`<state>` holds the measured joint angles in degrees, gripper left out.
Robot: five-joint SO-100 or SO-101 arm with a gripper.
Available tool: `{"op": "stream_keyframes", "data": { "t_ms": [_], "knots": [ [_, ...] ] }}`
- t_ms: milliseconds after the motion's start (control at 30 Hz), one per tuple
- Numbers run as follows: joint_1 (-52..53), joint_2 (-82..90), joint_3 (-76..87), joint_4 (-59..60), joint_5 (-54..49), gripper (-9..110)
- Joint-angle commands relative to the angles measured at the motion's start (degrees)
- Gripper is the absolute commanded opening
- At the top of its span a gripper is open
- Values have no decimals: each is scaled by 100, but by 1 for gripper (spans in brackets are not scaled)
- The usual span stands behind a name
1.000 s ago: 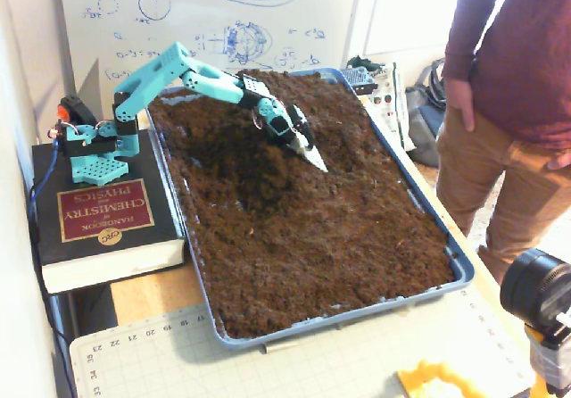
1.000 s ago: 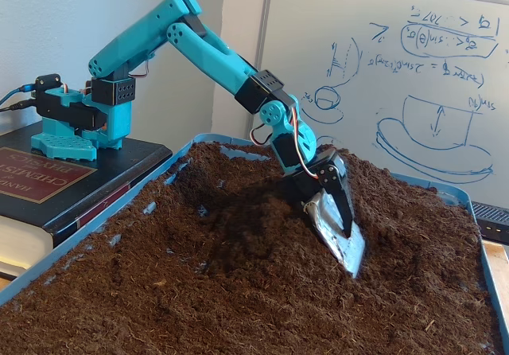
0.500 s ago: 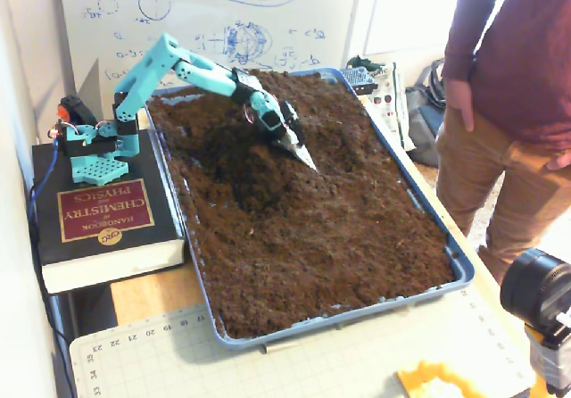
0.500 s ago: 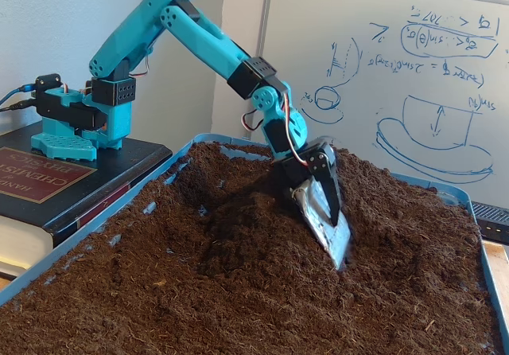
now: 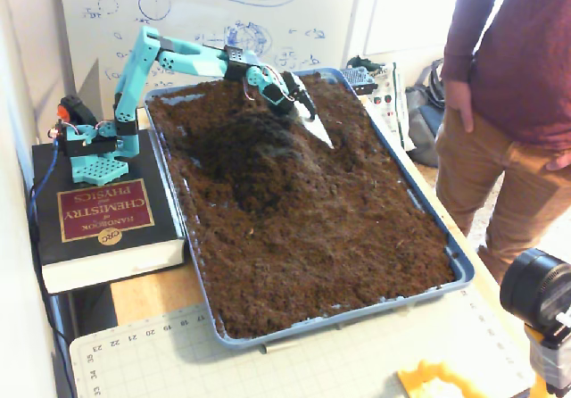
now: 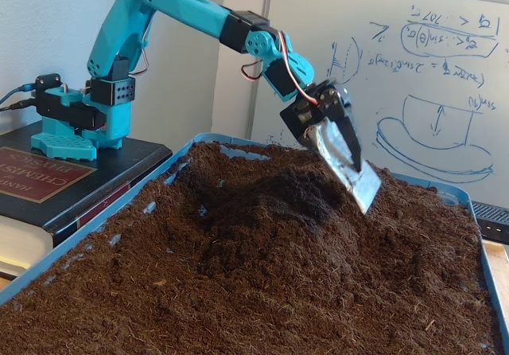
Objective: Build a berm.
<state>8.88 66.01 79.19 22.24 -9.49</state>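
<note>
So the arm just pulled up out of the dirt; a second ago the scoop end was dug into the soil and now it's lifted clear and hanging over the pile. Working near to far from the high camera: there's a green cutting mat (image 5: 268, 362) at the near edge of the table, then the blue tray (image 5: 459, 273) packed with flat brown soil, and over on the left a fat chemistry handbook (image 5: 103, 224) that the arm's base is sitting on. Further back, toward the far left part of the tray, is the berm (image 5: 254, 144), a darker, fresher-looking hump (image 6: 278, 204) that's only a short mound so far. The gripper (image 5: 314, 126) hovers just past its right side, with what looks like a shiny metal scoop blade (image 6: 350, 168) pointing down and not touching the soil. The claw looks pinched together on the blade, going by the side view. Behind it all there's a whiteboard (image 6: 413, 76), and a person (image 5: 517, 86) standing on the right. My read: it's between scoops, and next it needs to come down beside the hump and drag more soil onto it to lengthen the ridge.
</note>
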Motion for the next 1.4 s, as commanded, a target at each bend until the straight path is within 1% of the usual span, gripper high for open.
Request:
{"op": "stream_keyframes", "data": {
  "t_ms": [0,267,367,433,533,633,833,967,1167,1367],
  "knots": [
    [316,-343,-1362,-97,-44,1],
    [747,-2874,-3858,-105,35,1],
    [861,-3779,-4351,-44,26,1],
    [879,-4219,-4307,-26,-35,1],
    [826,-4544,-3832,-18,-35,0],
    [800,-4368,-2865,-18,-62,0],
    [571,-3050,-642,-18,-62,0],
    [457,-2320,387,-62,-62,0],
    [431,-1731,1116,-79,-62,1],
    [475,-1248,1081,-97,35,1]
  ]
}}
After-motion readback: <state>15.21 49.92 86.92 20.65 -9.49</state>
